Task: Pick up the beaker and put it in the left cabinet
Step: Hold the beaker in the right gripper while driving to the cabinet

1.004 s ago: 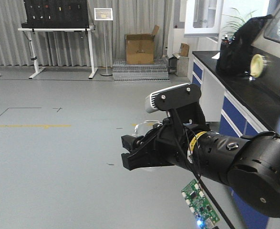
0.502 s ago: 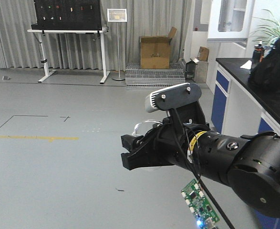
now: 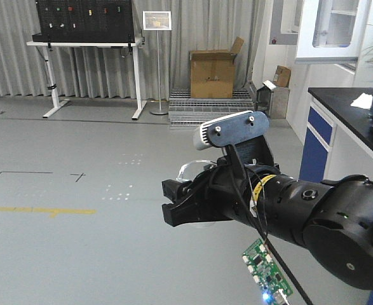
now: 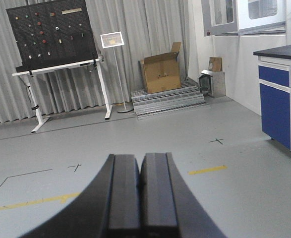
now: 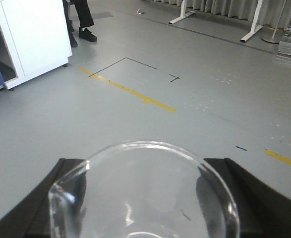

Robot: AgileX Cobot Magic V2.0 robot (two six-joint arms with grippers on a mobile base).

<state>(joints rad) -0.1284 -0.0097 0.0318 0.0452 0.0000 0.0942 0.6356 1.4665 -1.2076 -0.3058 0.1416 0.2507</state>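
My right gripper [image 3: 173, 207] is shut on the beaker [image 3: 195, 168], a small clear glass one, and holds it in the air over the grey floor. In the right wrist view the beaker's round rim [image 5: 144, 148] fills the lower frame between the two black fingers [image 5: 46, 198], with the gripper [image 5: 143, 164] closed around it. My left gripper [image 4: 138, 157] is shut and empty, its pads pressed together, pointing across open floor. Wall cabinets with glass doors are in view at the upper right.
A black counter with blue drawers [image 3: 339, 111] runs along the right. A cardboard box [image 3: 213, 67] on a metal grating, a sign stand [image 3: 156, 22] and a table with a black pegboard [image 3: 84, 44] stand at the back. A white cabinet [image 5: 31, 34] and a person's legs [image 5: 81, 20] are nearby.
The whole background has shifted right and the counter has slid toward the right edge, so the base has turned. The right arm still holds the beaker the same way.
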